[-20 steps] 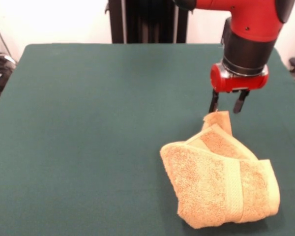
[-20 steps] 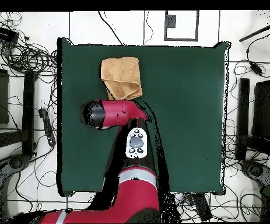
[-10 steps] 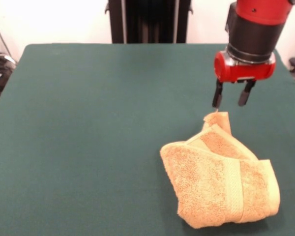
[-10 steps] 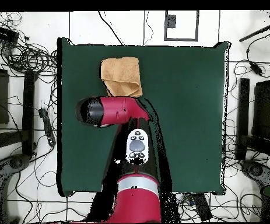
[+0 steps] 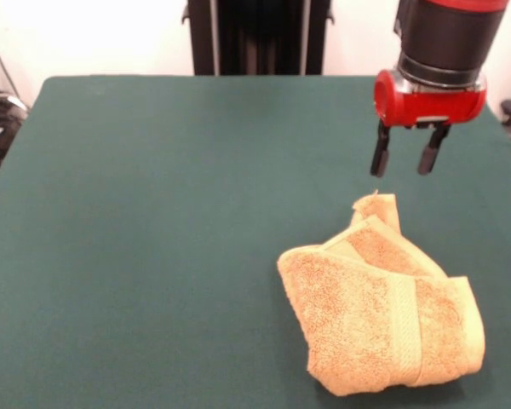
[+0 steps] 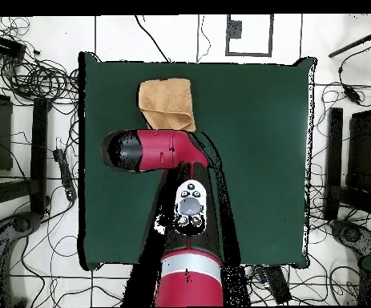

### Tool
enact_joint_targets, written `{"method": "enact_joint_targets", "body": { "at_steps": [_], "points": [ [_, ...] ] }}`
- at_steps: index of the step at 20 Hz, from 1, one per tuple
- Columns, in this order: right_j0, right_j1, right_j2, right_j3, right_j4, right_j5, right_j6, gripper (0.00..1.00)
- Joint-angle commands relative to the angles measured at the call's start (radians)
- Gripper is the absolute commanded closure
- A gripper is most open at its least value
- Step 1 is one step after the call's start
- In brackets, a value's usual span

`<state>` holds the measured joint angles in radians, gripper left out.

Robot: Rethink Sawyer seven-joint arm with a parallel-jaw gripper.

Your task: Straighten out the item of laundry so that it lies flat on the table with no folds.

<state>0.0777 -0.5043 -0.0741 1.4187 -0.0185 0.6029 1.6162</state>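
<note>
Golden-orange terry cloth, a small rectangular towel (image 5: pixel 381 311), lies bunched and doubled over on itself near the front right of the large dark green felt-covered table (image 5: pixel 153 239), one woven band running across its upper layer. It looks soft, limp and light, so it should drape and sag from any one pinch, not hold a shape, while the looped pile against the felt may drag a little when pulled. The best place to take hold seems to be the small corner that peeks up at the far end of the heap, since lifting a free corner would let the folded layers peel apart; a grab in the thick middle would likely gather several layers together. No care tag, brand or readable writing shows on the cloth. Farther back, the red and black gripper (image 5: pixel 407 156) hangs in the air just above that corner, clear of it, its two dark fingers (image 5: pixel 380 157) spread apart and empty.
</note>
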Motion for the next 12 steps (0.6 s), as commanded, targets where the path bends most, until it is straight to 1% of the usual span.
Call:
{"method": "enact_joint_targets", "body": {
  "at_steps": [1,6,12],
  "points": [
    [0.018,0.06,0.005,0.04,0.029,0.023,0.233,0.0],
    [0.016,0.084,0.0,0.019,0.016,-0.001,0.216,0.0],
    [0.001,0.088,0.0,0.018,0.004,-0.01,0.189,0.0]
  ]
}}
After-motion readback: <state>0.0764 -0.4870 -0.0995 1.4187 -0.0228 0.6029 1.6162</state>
